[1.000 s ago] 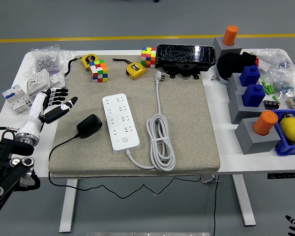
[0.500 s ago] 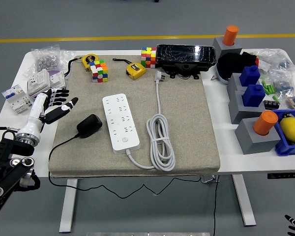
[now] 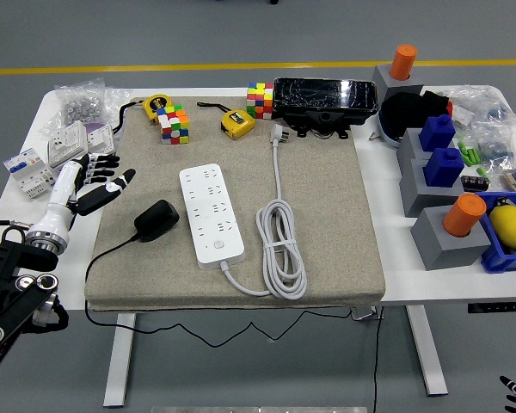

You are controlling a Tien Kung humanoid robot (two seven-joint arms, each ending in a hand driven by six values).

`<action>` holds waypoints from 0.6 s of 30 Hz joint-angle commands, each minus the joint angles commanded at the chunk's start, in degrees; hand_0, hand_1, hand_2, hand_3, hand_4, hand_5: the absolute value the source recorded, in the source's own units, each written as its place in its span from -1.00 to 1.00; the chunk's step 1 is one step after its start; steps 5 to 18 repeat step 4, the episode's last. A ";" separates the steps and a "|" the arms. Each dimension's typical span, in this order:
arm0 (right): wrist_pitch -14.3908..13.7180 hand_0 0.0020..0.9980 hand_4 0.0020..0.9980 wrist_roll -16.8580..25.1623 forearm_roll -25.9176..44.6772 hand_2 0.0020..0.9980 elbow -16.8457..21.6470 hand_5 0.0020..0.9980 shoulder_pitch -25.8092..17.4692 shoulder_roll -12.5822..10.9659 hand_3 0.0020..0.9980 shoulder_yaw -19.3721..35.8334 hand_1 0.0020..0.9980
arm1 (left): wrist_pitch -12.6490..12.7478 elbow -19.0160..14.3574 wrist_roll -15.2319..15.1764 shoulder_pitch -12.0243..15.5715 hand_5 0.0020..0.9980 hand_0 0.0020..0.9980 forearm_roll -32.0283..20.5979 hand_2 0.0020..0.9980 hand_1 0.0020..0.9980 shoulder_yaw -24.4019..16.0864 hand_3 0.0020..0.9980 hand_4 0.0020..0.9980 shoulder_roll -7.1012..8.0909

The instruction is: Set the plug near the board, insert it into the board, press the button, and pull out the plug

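- Across the last second almost nothing shifts: the left hand stays at the left edge of the beige mat, with only a slight drift of the forearm lower down, and the plug and board keep their places.
- For the task this reads as a pause or a very slow approach; nothing settles whether the plug has been in the board or not (it lying loose beside the board would fit either a stage ahead of insertion or one after pulling out).
- The left hand's fingers are spread and relaxed, clamped on nothing.
- The black plug lies on the mat, just to the right of and a little nearer than that hand, apart from its fingertips, its thin black cable trailing off the mat's near edge.
- The white power board lies just to the right of the plug, not touching it, its sockets empty and its button toward the near end.
- The right hand shows only as fingertips at the bottom right corner, too little to tell its state.
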 joint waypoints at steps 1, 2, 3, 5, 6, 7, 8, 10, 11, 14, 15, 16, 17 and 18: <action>-0.03 0.13 0.95 0.05 0.12 0.19 0.01 0.01 0.02 -0.01 0.22 -0.05 0.28 | 0.03 0.01 0.01 -0.01 -0.13 0.28 -0.03 0.39 0.33 0.01 0.30 0.72 0.00; -0.20 0.13 0.95 0.20 0.16 0.19 0.01 0.01 0.02 -0.03 0.22 -0.16 0.28 | 0.02 0.04 0.06 -0.06 -0.13 0.28 -0.02 0.39 0.33 0.08 0.30 0.72 0.03; -0.23 0.13 0.95 0.23 0.16 0.19 0.02 0.01 0.02 -0.04 0.22 -0.18 0.28 | 0.01 0.05 0.07 -0.07 -0.13 0.28 -0.02 0.39 0.33 0.09 0.30 0.72 0.03; -0.36 0.13 0.95 0.34 0.18 0.19 0.00 0.01 0.03 -0.05 0.22 -0.25 0.28 | -0.02 0.05 0.08 -0.08 -0.13 0.28 -0.05 0.39 0.33 0.13 0.30 0.72 0.06; -0.36 0.13 0.95 0.34 0.18 0.19 0.00 0.01 0.03 -0.05 0.22 -0.25 0.28 | -0.02 0.05 0.08 -0.08 -0.13 0.28 -0.05 0.39 0.33 0.13 0.30 0.72 0.06; -0.36 0.13 0.95 0.34 0.18 0.19 0.00 0.01 0.03 -0.05 0.22 -0.25 0.28 | -0.02 0.05 0.08 -0.08 -0.13 0.28 -0.05 0.39 0.33 0.13 0.30 0.72 0.06; -0.36 0.13 0.95 0.34 0.18 0.19 0.00 0.01 0.03 -0.05 0.22 -0.25 0.28 | -0.02 0.05 0.08 -0.08 -0.13 0.28 -0.05 0.39 0.33 0.13 0.30 0.72 0.06; -0.36 0.13 0.95 0.34 0.18 0.19 0.00 0.01 0.03 -0.05 0.22 -0.25 0.28 | -0.02 0.05 0.08 -0.08 -0.13 0.28 -0.05 0.39 0.33 0.13 0.30 0.72 0.06; -0.36 0.13 0.95 0.34 0.18 0.19 0.00 0.01 0.03 -0.05 0.22 -0.25 0.28 | -0.02 0.05 0.08 -0.08 -0.13 0.28 -0.05 0.39 0.33 0.13 0.30 0.72 0.06; -0.36 0.13 0.95 0.34 0.18 0.19 0.00 0.01 0.03 -0.05 0.22 -0.25 0.28 | -0.02 0.05 0.08 -0.08 -0.13 0.28 -0.05 0.39 0.33 0.13 0.30 0.72 0.06; -0.36 0.13 0.95 0.34 0.18 0.19 0.00 0.01 0.03 -0.05 0.22 -0.25 0.28 | -0.02 0.05 0.08 -0.08 -0.13 0.28 -0.05 0.39 0.33 0.13 0.30 0.72 0.06; -0.36 0.13 0.95 0.34 0.18 0.19 0.00 0.01 0.03 -0.05 0.22 -0.25 0.28 | -0.02 0.05 0.08 -0.08 -0.13 0.28 -0.05 0.39 0.33 0.13 0.30 0.72 0.06; -0.36 0.13 0.95 0.34 0.18 0.19 0.00 0.01 0.03 -0.05 0.22 -0.25 0.28 | -0.02 0.05 0.08 -0.08 -0.13 0.28 -0.05 0.39 0.33 0.13 0.30 0.72 0.06; -0.36 0.13 0.95 0.34 0.18 0.19 0.00 0.01 0.03 -0.05 0.22 -0.25 0.28 | -0.02 0.05 0.08 -0.08 -0.13 0.28 -0.05 0.39 0.33 0.13 0.30 0.72 0.06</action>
